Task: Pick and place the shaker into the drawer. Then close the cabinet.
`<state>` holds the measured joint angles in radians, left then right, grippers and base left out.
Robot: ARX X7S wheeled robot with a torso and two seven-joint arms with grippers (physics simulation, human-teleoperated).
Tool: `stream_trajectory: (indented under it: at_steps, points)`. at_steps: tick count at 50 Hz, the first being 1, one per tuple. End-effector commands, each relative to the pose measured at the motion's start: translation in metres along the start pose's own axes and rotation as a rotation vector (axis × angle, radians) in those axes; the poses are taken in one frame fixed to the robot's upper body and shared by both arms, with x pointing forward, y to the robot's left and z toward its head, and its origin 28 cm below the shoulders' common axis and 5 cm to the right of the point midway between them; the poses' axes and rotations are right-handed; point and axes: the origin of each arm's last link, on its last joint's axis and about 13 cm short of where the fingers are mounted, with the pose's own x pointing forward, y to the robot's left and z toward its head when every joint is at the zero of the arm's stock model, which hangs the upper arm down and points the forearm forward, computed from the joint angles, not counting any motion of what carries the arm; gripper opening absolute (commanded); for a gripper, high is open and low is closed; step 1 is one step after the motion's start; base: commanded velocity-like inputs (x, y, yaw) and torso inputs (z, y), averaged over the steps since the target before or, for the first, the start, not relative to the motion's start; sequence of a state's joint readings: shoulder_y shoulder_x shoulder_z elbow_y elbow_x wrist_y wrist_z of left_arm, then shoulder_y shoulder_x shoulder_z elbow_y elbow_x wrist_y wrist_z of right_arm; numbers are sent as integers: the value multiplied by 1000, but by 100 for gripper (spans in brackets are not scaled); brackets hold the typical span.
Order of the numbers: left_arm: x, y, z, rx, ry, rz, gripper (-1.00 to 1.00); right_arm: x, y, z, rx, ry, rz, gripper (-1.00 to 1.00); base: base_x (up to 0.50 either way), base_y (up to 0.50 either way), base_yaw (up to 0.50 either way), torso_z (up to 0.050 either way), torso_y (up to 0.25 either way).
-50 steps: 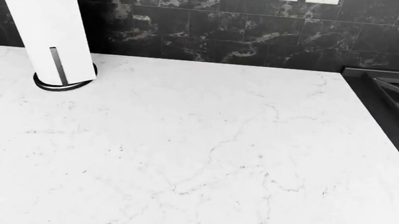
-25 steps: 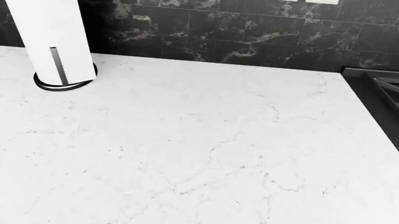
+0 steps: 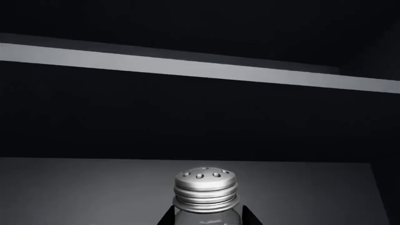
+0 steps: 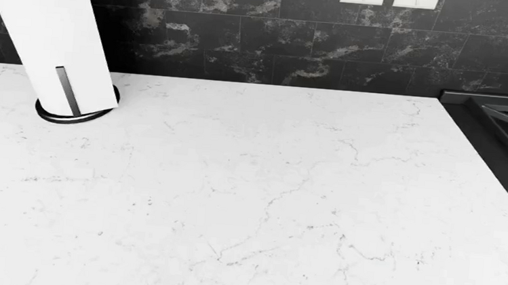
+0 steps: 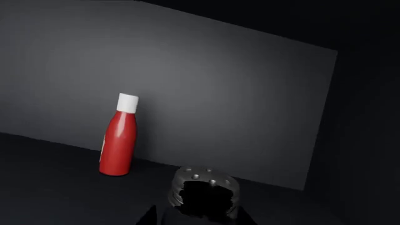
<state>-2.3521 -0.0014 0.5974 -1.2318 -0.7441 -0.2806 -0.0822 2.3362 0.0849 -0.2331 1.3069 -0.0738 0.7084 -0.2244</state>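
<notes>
We see the shaker [image 3: 205, 194] upright at the lower edge, its perforated metal cap and threaded collar lit, between two dark fingertips [image 3: 167, 218]. Behind it we see a grey panel [image 3: 75, 192] and a pale horizontal strip [image 3: 187, 69] crossing darkness

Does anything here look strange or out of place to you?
One oddity: in the right wrist view the shaker has a ragged black patch across its front, like a rendering hole. The red bottle stands upright, and the paper towel roll looks normal.

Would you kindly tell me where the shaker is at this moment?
The shaker is off the countertop and absent from the head view; it shows close before both wrist cameras inside a dark compartment, with a red sauce bottle standing nearby.
</notes>
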Motion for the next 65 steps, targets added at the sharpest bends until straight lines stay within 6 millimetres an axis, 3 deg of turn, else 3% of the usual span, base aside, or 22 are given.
stream_trajectory:
  at_steps: [1,5,8,15,22,65]
  points:
    - [0,-1,-1,-12,0,-1,-100,3,-2,-6,-19,7,3,-100,0,0,0,0,0]
    - [0,-1,1,-13,-3,-3,-100,2,-4,0,-26,-45,7,-100,0,0,0,0,0]
    - [0,-1,4,-23,-14,-2,-100,-3,-6,17,-26,-152,6,-100,0,0,0,0,0]
    - [-2,1,18,-51,-54,-51,-100,-40,-11,70,-52,-437,70,-100,0,0,0,0,0]
    - [-3,0,21,-69,-56,-54,-100,-57,-6,91,-97,-580,57,-100,0,0,0,0,0]
    - [-1,-3,5,-81,-10,-70,-100,-41,0,80,-74,-526,77,-100,-449,-1,0,0,0]
